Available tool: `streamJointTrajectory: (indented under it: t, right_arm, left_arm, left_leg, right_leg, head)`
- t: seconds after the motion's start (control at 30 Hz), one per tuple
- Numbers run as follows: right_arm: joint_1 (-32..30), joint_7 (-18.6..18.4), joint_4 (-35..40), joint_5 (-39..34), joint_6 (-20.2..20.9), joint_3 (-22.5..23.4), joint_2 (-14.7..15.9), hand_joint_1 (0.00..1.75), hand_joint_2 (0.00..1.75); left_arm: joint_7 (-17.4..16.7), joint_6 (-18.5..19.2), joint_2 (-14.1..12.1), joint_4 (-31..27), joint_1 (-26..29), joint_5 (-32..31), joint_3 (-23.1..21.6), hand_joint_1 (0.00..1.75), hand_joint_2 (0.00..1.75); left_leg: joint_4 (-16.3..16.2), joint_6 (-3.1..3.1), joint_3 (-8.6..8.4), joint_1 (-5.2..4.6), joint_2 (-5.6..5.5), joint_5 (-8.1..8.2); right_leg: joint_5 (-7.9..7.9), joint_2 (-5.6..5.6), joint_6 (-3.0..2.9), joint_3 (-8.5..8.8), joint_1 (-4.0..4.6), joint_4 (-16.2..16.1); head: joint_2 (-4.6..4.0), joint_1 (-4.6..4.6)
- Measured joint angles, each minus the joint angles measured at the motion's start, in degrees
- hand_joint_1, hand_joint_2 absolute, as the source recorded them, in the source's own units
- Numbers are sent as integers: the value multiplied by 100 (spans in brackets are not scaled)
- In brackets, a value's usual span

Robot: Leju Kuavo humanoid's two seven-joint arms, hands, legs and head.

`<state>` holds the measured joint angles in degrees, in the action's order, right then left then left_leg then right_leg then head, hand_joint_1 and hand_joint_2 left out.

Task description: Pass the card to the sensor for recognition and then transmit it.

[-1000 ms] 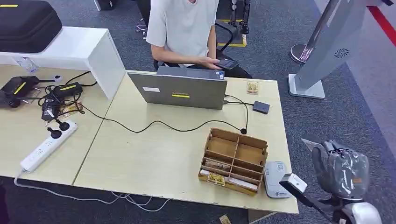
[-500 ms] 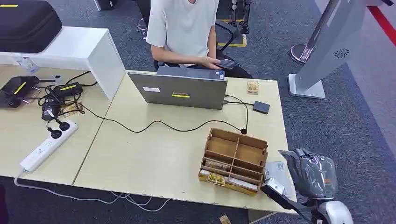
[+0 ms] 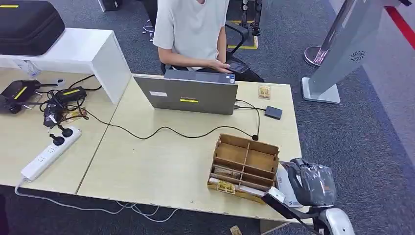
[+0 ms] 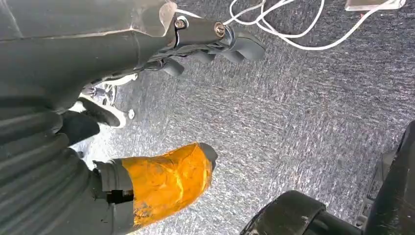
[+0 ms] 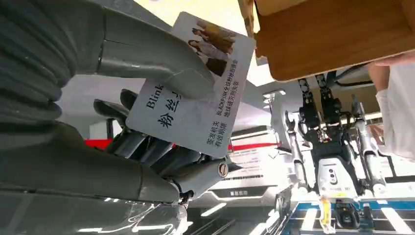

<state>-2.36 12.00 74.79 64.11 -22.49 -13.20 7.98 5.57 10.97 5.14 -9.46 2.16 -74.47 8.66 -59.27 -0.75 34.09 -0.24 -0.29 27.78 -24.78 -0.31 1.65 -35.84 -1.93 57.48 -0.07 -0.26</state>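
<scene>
Up close in the right wrist view, the card (image 5: 193,100) is a pale rectangle with dark Chinese print, the letters "Blink" and a small picture of figures at one end. The right hand (image 5: 161,117) pinches it between the thick grey thumb on its printed face and the darker fingers (image 5: 147,147) behind it. Its long axis runs from the hand toward the wooden organizer (image 5: 333,36), and the pictured end nearly meets the box's edge. Part of the print is hidden under the thumb.

From the head view, the right hand (image 3: 311,183) hangs over the bench (image 3: 161,166) corner, beside the wooden organizer (image 3: 246,167), covering most of the white sensor (image 3: 283,183); the card cannot be made out there.

Fingers of the left hand (image 4: 161,63) are loosely apart above carpet (image 4: 293,122), holding nothing.
</scene>
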Motion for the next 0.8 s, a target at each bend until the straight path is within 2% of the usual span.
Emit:
streamJointTrajectory:
  t: [0.4, 0.8]
  right_arm:
    - [-14, -186, -385, -127, 7, -243, -15, 175, 175]
    - [-10, -304, -597, -230, -37, -214, -15, 175, 175]
  left_arm:
    - [-37, -26, 7, 0, 0, -2, 61, 0, 175]
    - [-79, -87, 7, 0, 1, -17, 136, 0, 175]
  left_leg:
    - [0, 1, -1, 0, 3, 0]
    - [0, 0, 0, 0, 2, 0]
  right_leg:
    - [0, 3, -1, 0, 1, 0]
    - [0, 2, 0, 0, 0, 0]
  head:
    - [0, 0]
    - [0, 0]
